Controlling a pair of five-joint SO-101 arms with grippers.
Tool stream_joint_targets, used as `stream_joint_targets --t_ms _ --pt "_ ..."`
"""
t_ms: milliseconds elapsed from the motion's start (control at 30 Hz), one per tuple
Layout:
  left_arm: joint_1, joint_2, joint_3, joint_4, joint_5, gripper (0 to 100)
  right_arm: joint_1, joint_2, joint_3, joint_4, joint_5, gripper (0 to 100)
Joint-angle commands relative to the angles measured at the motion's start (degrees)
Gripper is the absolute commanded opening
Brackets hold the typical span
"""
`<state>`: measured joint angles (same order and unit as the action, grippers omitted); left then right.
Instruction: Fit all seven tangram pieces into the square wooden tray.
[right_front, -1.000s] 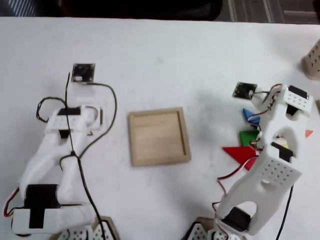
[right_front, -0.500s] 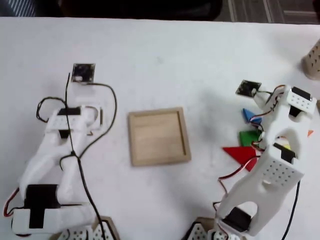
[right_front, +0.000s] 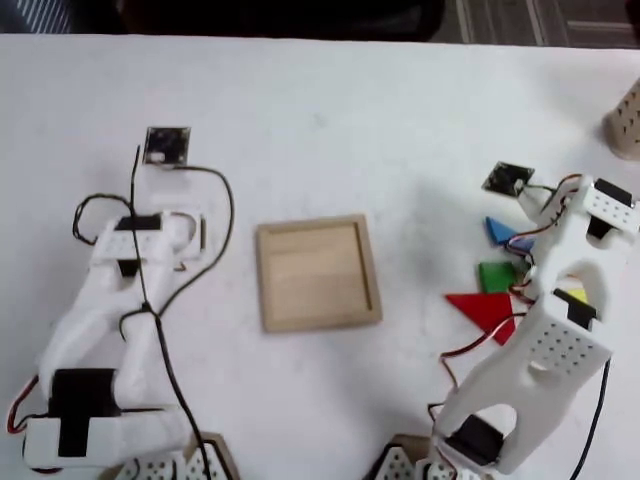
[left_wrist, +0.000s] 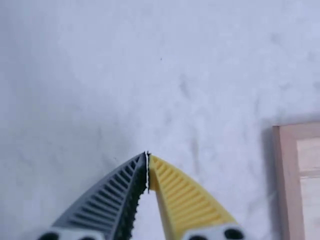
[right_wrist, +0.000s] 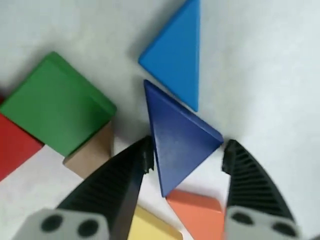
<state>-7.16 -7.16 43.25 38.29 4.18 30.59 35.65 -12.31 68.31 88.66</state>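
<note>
The right gripper (right_wrist: 189, 150) stands with its two black fingers (right_wrist: 125, 175) spread wide, one on each side of the dark blue triangle (right_wrist: 180, 137). The triangle lies flat on the white table (right_front: 330, 120). Its long edge runs close along the inside of one finger, and the corner opposite that edge points at the tip of the other. I can't tell whether either finger actually touches it.

One sharp end of the dark blue piece meets the light blue triangle (right_wrist: 175, 55), whose long axis runs away from the gripper. The other sharp end comes down just beside an orange piece (right_wrist: 197, 212), with a yellow piece (right_wrist: 150, 227) next to that. On the far side of the first finger sits the green square (right_wrist: 57, 110), turned on its corner, with a tan piece (right_wrist: 92, 152) tucked against one side and a red piece (right_wrist: 15, 145) against another.

From above, this cluster lies under and beside the right arm (right_front: 530, 350). The red triangle (right_front: 480, 308) is at its near edge, one corner aimed toward the square wooden tray (right_front: 318, 275). The tray sits between the two arms, slightly skewed, well apart from the pieces.

The left gripper (left_wrist: 147, 170) has its grey and yellow fingers pressed together with nothing between them, over bare table near the tray's rim (left_wrist: 282, 180).
</note>
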Motion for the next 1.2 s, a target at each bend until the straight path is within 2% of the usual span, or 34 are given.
stream_joint_targets --t_ms 0,333,533,733,1167 --pt "1.2 -0.4 -2.6 -1.4 -0.6 5 0.7 -1.3 -2.5 -0.6 -0.7 28.3" --pt "1.2 -0.4 -2.6 -1.4 -0.6 5 -2.2 -1.9 -2.4 0.8 -5.2 28.0" --pt "1.2 -0.4 -2.6 -1.4 -0.6 5 -3.0 0.0 -2.7 0.7 -6.1 20.1" --pt "1.3 -0.4 -2.6 -1.4 -0.6 5 -4.1 -1.8 -2.7 1.1 -6.3 24.1" --pt "1.3 -0.4 -2.6 -1.4 -0.6 5 -5.9 -7.2 -2.7 6.6 -6.5 24.1"
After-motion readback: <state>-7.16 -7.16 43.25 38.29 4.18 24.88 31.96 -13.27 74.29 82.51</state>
